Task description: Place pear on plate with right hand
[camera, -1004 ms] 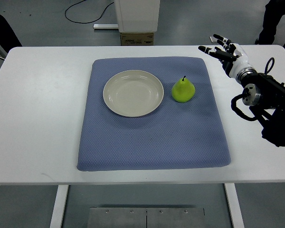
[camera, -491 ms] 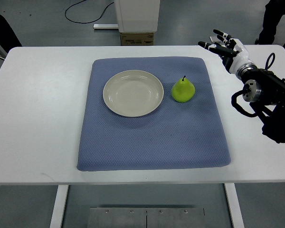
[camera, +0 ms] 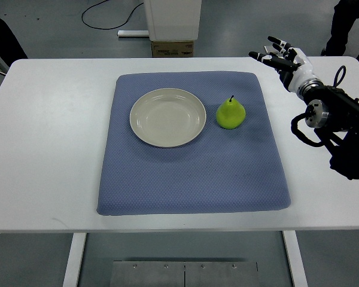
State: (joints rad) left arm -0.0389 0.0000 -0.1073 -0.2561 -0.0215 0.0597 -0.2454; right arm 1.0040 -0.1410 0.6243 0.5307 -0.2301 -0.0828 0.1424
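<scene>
You get bright, even overhead light; the white tabletop (camera: 54,149) nearly washes out. Only a soft shadow hugs the pear (camera: 231,113) toward 5 o'clock. Focus stays sharp throughout.

We count one pear (camera: 231,113), green and standing just right of the frame's centre. We count one plate (camera: 167,117), round and cream, left of the pear and apart from it. Under both lies one blue mat (camera: 191,173), and we see one white counter (camera: 48,149) carrying it all. One robot hand (camera: 282,60) shows, at the upper right, on the one arm (camera: 335,119) that enters from the right edge; of its fingers (camera: 275,42) we can make out about four or five, though the exact number is hard to tell. Beyond the counter's far edge, at the top centre, we count one cardboard box (camera: 173,48) and one black cable (camera: 102,15) on the floor.
</scene>
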